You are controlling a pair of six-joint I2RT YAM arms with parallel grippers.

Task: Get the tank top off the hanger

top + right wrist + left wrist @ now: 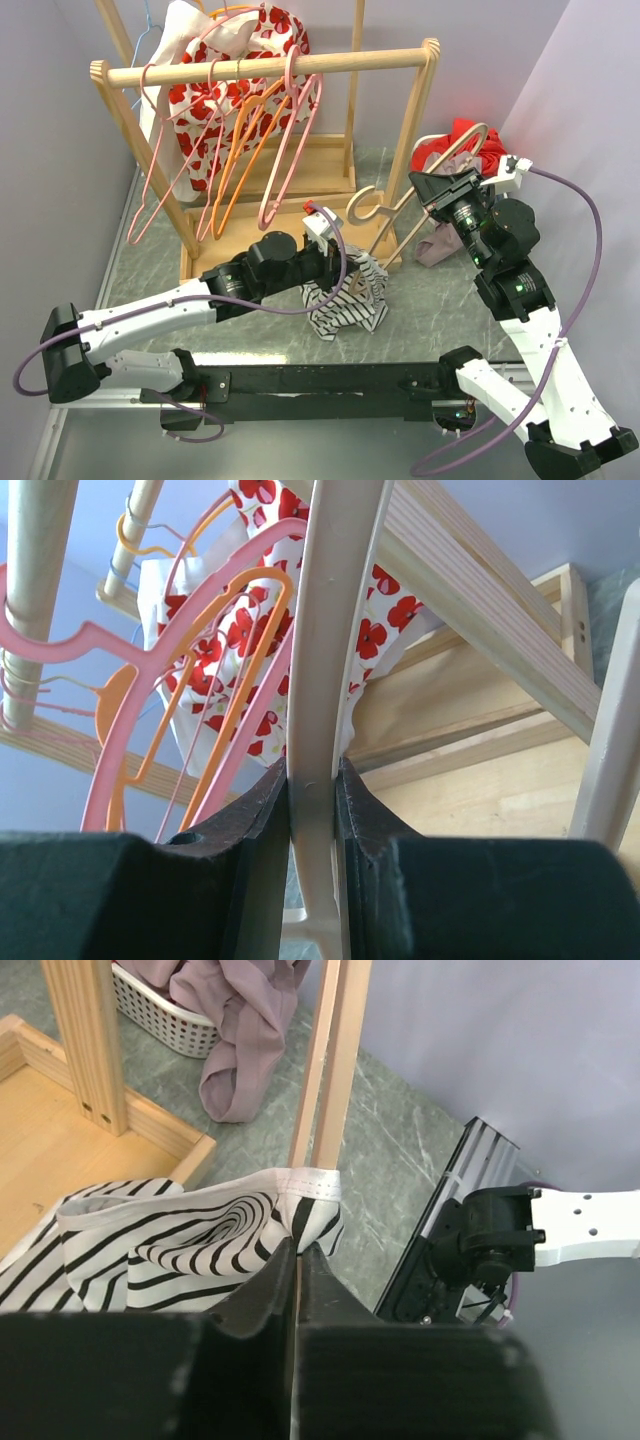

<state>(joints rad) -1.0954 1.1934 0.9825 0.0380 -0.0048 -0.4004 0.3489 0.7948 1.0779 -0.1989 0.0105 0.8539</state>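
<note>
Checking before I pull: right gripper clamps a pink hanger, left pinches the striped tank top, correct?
No: the right gripper clamps the cream hanger, not a pink one, per the right wrist view. The left gripper does pinch the striped tank top.

Bright, even light, soft shadows; the near fingers [250,1310] look dark and blurred in both wrist views.
</note>
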